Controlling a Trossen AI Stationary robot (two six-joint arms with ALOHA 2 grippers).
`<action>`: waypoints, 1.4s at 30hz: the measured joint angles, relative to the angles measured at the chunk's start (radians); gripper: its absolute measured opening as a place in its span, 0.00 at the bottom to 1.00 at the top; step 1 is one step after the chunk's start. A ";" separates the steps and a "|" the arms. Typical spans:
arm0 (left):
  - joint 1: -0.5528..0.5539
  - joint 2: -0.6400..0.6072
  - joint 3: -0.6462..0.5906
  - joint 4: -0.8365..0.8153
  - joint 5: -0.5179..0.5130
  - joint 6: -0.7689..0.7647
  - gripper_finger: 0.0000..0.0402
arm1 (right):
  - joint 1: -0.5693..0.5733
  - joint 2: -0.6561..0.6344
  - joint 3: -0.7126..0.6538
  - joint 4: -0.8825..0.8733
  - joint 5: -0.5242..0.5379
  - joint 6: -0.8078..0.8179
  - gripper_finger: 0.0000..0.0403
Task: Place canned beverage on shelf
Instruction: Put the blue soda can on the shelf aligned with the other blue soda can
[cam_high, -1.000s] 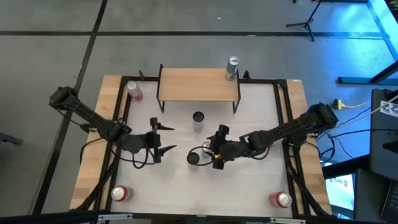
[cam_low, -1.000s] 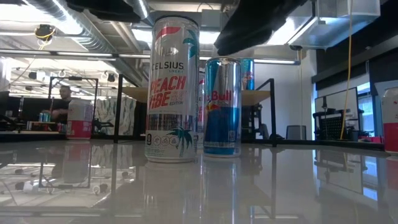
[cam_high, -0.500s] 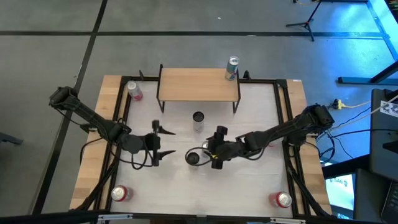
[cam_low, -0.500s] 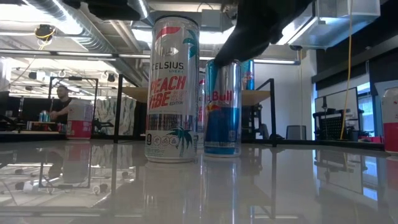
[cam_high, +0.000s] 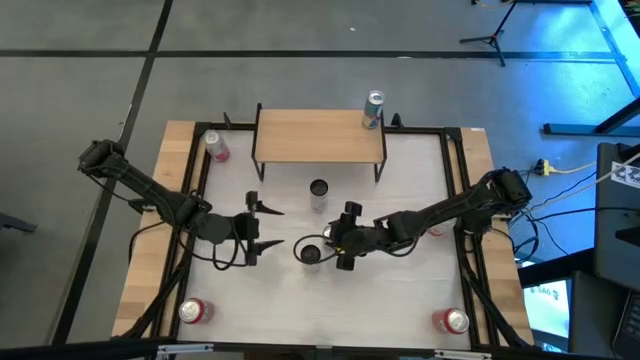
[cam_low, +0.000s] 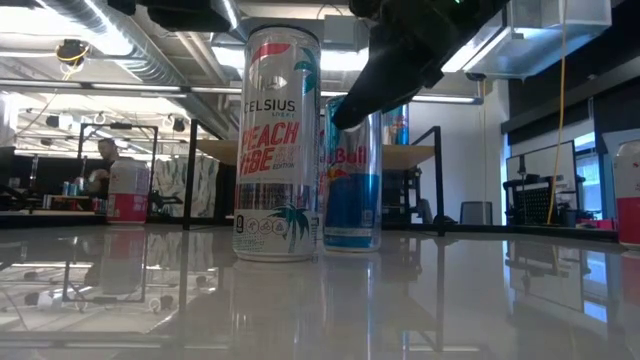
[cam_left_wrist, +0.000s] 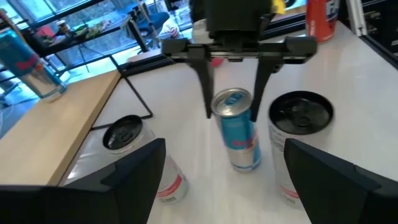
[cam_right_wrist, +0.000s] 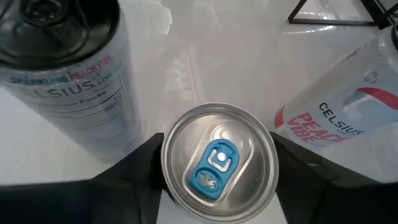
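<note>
right gripper, lowered since a second ago, now grips the blue can; far shelf awaits; left gripper idles, fingers spread

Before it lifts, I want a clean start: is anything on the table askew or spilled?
The blue can seems to lean slightly off upright between the right hand's closed fingers, while the tall white can beside it stands straight. No spill shows.
</note>
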 joint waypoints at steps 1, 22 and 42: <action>0.008 0.000 0.000 0.001 0.000 0.000 0.79 | 0.000 0.000 0.000 0.000 0.000 -0.003 0.55; 0.036 0.000 0.001 0.015 0.011 -0.034 0.79 | -0.057 -0.353 0.222 -0.461 0.147 -0.072 0.55; 0.036 0.000 0.001 0.018 0.005 -0.035 0.79 | -0.738 -0.495 0.223 -0.453 -0.356 -0.321 0.55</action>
